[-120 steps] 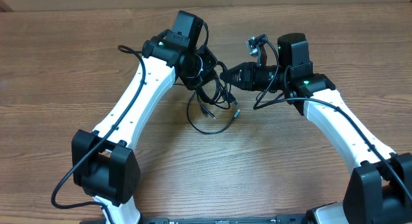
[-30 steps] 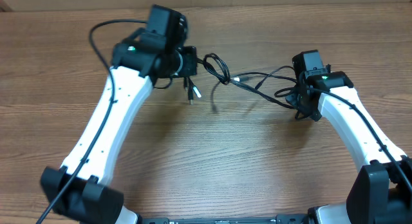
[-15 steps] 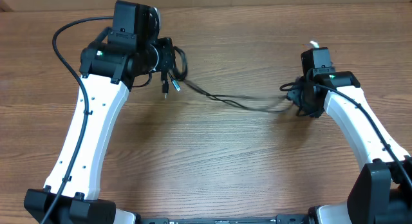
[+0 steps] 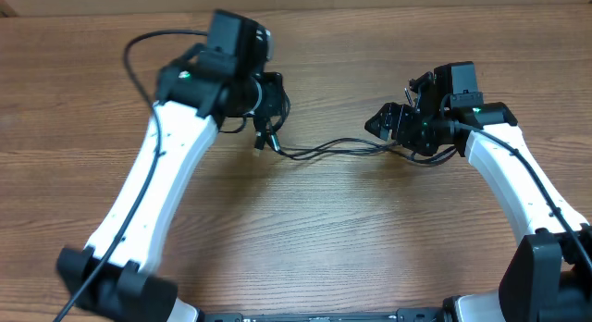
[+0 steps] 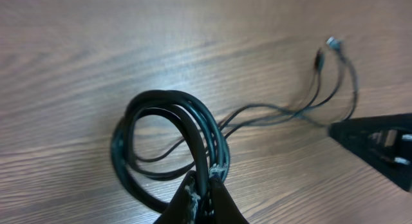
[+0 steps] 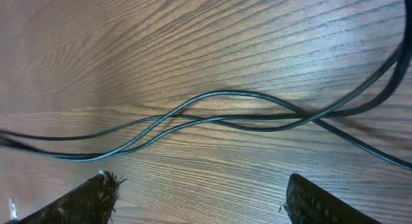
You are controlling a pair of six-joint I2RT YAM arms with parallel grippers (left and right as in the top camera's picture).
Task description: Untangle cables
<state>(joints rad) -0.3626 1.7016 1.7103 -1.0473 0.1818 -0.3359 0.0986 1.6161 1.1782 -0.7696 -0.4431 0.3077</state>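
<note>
While the left gripper (image 5: 205, 188) presses its 2 fingers together on a bundle of thin black flexible cables (image 5: 161, 97), the pinched part curls into a tight coil of several loops just past the fingertips in the left wrist view, with the brown wood-grain table (image 4: 305, 239) behind it. From that coil thinner strands run off to the right, and 2 of them end in small silver-tipped plugs (image 5: 332, 42) seen against the wood. From overhead, the coil sits at the left gripper toward the far side of the table, plug ends show just below it, and 2 or 3 strands stretch across the middle of the table toward the right gripper (image 6: 209, 195), lying close together. That right gripper is spread wide, its fingertips (image 6: 96, 198) well apart with nothing between them. The strands pass over the wood just beyond the tips, crossing one another near the middle of the right wrist view, and I cannot tell whether any of them touches a finger
</note>
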